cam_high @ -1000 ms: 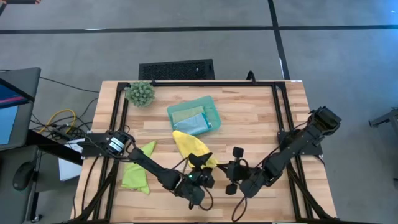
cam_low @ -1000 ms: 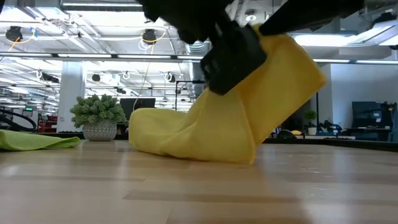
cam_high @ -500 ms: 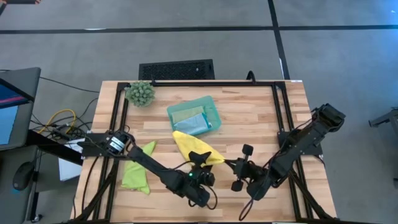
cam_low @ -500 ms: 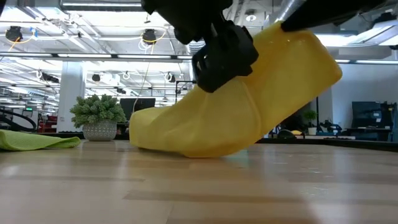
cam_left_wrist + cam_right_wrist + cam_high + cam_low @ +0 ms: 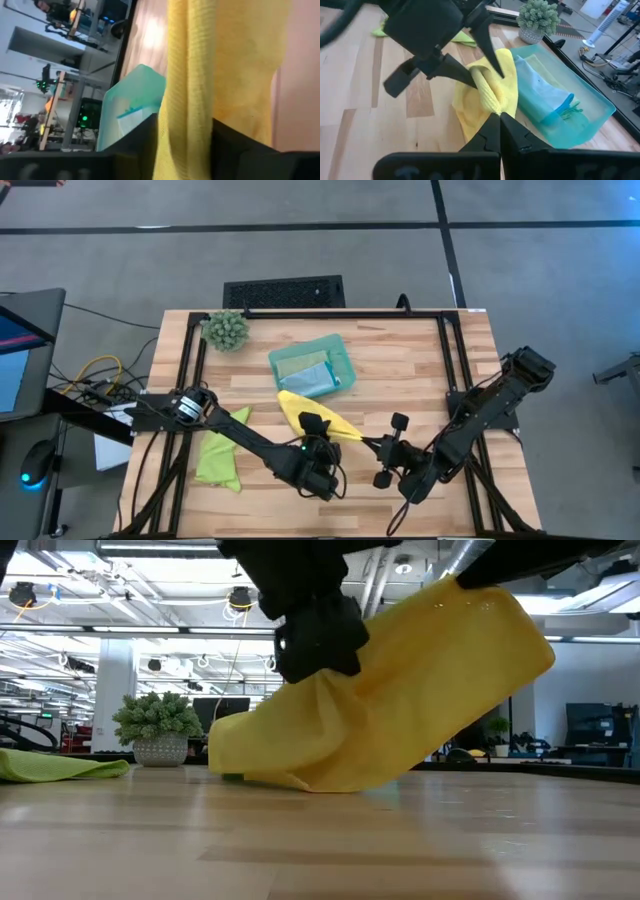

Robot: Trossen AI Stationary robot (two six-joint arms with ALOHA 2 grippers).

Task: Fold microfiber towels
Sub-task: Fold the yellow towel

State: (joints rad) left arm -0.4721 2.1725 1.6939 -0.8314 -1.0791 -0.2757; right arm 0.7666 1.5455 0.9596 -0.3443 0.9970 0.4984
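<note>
I had both arms on the yellow towel (image 5: 312,415) near the middle of the table (image 5: 420,370), just in front of the teal tray (image 5: 340,358). My left gripper (image 5: 314,427) was closing on a bunched fold of it, the cloth between its two fingers (image 5: 145,137). My right gripper (image 5: 495,117) was pinched shut on the towel's right-hand edge, its tips together on the fabric. From table height the towel (image 5: 400,700) hung stretched and slanted between the two grippers, its right end raised and its lower fold touching the wood.

The lime towel (image 5: 220,448) lay crumpled on the left side of the table, under my left arm and well apart from the yellow one. The blue towel (image 5: 542,97) sat in the tray with the sage towel (image 5: 298,361) beside it on the far side. The plant ball (image 5: 226,329) stood at the far left corner.
</note>
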